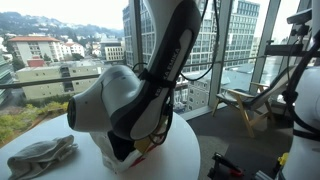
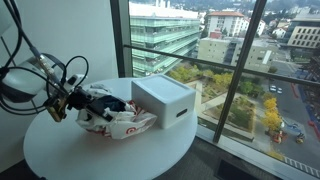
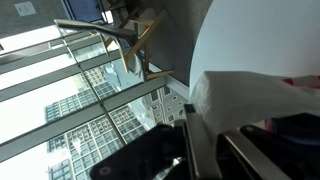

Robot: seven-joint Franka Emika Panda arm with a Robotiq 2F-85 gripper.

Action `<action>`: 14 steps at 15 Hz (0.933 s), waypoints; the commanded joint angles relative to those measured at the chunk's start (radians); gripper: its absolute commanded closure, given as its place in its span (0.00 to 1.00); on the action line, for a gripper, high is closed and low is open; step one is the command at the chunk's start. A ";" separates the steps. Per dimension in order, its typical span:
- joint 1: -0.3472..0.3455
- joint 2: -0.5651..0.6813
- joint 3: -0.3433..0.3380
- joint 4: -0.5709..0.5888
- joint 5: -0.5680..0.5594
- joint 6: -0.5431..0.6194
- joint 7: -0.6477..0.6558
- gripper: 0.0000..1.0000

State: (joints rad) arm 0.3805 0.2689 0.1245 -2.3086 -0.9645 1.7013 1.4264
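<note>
A crumpled white bag with red print [image 2: 118, 122] lies on the round white table [image 2: 100, 158], with dark items [image 2: 115, 103] showing in its mouth. My gripper [image 2: 66, 104] is at the bag's left end, low over the table. In the wrist view the bag's white film [image 3: 250, 95] runs right down to the fingertips [image 3: 197, 150], and my gripper [image 3: 212, 132] is shut, with the bag's edge apparently pinched between the fingers. In an exterior view the arm [image 1: 150, 90] hides the gripper and part of the bag.
A white box [image 2: 165, 100] stands right beside the bag, toward the window. A grey cloth [image 1: 40, 156] lies near the table edge [image 1: 185, 150]. A wooden folding chair [image 1: 245, 105] stands on the floor by the glass wall.
</note>
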 commanded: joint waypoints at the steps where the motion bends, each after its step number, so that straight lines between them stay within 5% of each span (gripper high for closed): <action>1: 0.007 -0.040 0.057 0.025 -0.120 -0.169 0.019 0.92; 7: -0.006 -0.092 0.120 0.046 -0.297 -0.318 0.099 0.92; 14: -0.059 0.009 0.118 0.010 -0.240 -0.287 0.081 0.92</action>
State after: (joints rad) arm 0.3479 0.2392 0.2327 -2.2864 -1.2171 1.4225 1.5093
